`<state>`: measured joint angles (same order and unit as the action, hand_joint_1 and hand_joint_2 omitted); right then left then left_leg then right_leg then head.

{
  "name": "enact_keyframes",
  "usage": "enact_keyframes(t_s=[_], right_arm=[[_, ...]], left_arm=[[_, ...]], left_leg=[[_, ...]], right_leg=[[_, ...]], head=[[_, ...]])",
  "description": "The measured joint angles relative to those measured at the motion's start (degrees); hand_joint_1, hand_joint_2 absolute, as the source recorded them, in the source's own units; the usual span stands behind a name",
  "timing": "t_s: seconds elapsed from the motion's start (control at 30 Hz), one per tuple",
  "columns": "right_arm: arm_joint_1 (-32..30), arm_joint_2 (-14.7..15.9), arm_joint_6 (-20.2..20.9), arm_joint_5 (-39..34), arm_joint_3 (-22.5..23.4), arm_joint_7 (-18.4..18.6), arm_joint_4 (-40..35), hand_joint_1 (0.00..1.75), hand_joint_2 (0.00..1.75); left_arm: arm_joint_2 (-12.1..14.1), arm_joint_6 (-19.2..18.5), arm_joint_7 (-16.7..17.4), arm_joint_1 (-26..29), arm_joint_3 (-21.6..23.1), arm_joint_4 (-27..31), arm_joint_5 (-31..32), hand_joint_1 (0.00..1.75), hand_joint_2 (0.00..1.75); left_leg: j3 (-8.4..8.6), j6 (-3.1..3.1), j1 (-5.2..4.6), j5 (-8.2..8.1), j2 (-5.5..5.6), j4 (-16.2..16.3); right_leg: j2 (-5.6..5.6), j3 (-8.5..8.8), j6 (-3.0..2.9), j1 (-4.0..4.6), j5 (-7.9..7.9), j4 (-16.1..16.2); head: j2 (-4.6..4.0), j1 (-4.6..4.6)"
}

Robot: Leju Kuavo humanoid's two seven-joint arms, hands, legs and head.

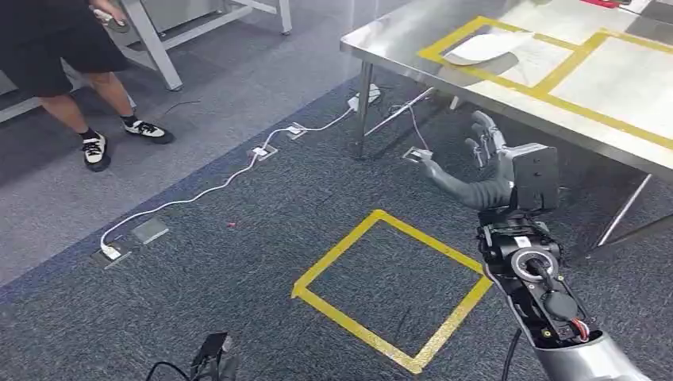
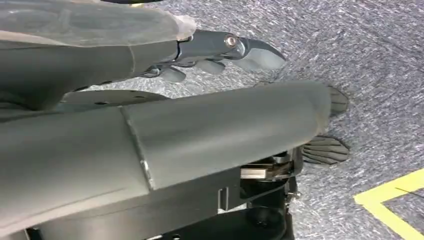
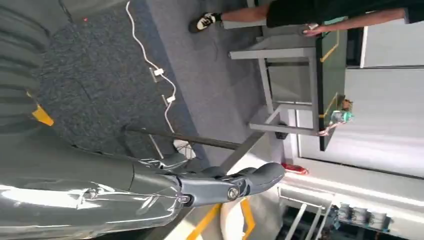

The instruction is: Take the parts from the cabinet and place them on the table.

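Note:
My right hand point(image 1: 481, 163) is raised in front of me, just below the near edge of the steel table point(image 1: 397, 36), fingers spread and nothing in it. In the right wrist view, its grey thumb and fingers point(image 3: 235, 184) reach out toward the table's edge. My left hand point(image 2: 220, 120) hangs low over the carpet, fingers stretched out and holding nothing. A dark bit of that arm point(image 1: 210, 357) shows at the bottom of the head view. A flat white piece point(image 1: 484, 49) lies on the table inside a yellow taped rectangle.
A yellow taped square point(image 1: 393, 290) marks the carpet ahead. A white cable point(image 1: 230, 176) with floor sockets runs across to the table leg point(image 1: 363, 107). A person point(image 1: 67, 55) in black stands at the far left by a grey frame point(image 1: 159, 48).

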<state>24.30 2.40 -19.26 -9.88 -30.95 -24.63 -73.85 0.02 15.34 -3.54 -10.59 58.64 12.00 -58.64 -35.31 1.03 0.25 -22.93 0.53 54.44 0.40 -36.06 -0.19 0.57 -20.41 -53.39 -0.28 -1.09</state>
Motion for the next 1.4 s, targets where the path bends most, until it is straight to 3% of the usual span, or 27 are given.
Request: enact_keyframes(t_s=[0.03, 0.07, 0.27, 0.5, 0.8, 1.07, 1.4], right_arm=[[0.00, 0.00, 0.02, 0.00, 0.00, -0.04, 0.02, 0.00, 1.75], [0.00, 0.00, 0.02, 0.00, 0.00, -0.09, 0.09, 0.00, 0.00], [0.13, 0.00, -0.02, 1.99, -0.04, 0.09, 0.28, 0.00, 0.00], [4.76, 0.18, 0.76, 11.56, -0.61, 6.88, 0.87, 0.00, 0.00], [8.80, 0.26, 0.70, 14.69, -1.27, 8.96, 3.13, 0.00, 0.00], [16.95, 0.31, 2.97, 15.54, -2.56, 10.58, 14.25, 0.00, 0.00], [20.16, 0.31, 2.93, 13.55, -4.11, 8.87, 23.54, 0.00, 0.00]], left_arm=[[0.00, -0.02, 0.00, -0.02, 0.00, 0.00, 0.00, 0.00, 0.00], [-0.02, 0.00, 0.00, -0.01, 0.00, 0.00, 0.00, 0.00, 0.00], [-0.04, 0.00, -0.02, 0.02, 0.00, 0.00, -0.02, 0.00, 0.00], [-0.07, -0.35, 0.24, -0.11, 0.00, 0.00, 0.20, 0.00, 0.00], [-0.26, -0.35, 0.48, -0.20, 0.02, 0.00, 0.46, 0.00, 0.00], [-0.31, -0.46, 0.63, -0.68, 0.44, 0.00, 0.79, 0.00, 0.00], [-0.26, -0.33, 0.61, -0.81, 0.94, 0.00, 0.74, 0.00, 0.00]], left_leg=[[-0.01, 0.00, 0.00, -0.01, 0.00, 0.00], [-0.02, 0.01, 0.00, -0.01, 0.01, -0.01], [-0.08, -0.04, -0.06, 0.01, 0.03, -0.02], [-0.12, -0.13, -0.09, 0.16, -0.02, -0.01], [-0.12, -0.09, -0.08, 0.31, -0.03, -0.09], [-0.15, -0.14, -0.07, 0.36, 0.04, -0.14], [-0.19, -0.15, -0.08, 0.35, 0.05, -0.14]], right_leg=[[0.00, 0.00, -0.05, -0.01, -0.03, 0.01], [-0.01, 0.00, -0.06, -0.01, -0.02, 0.03], [-0.02, 0.01, -0.11, -0.05, 0.00, 0.11], [0.00, -0.07, 0.00, -0.06, 0.22, 0.19], [0.01, -0.07, -0.02, -0.05, 0.29, 0.20], [-0.05, -0.08, -0.08, -0.05, 0.36, 0.23], [-0.05, -0.11, -0.08, -0.05, 0.35, 0.29]], head=[[0.00, 0.02], [0.00, 0.00], [0.00, 0.00], [0.00, 0.02], [0.00, 0.07], [0.00, 0.13], [0.00, 0.20]])
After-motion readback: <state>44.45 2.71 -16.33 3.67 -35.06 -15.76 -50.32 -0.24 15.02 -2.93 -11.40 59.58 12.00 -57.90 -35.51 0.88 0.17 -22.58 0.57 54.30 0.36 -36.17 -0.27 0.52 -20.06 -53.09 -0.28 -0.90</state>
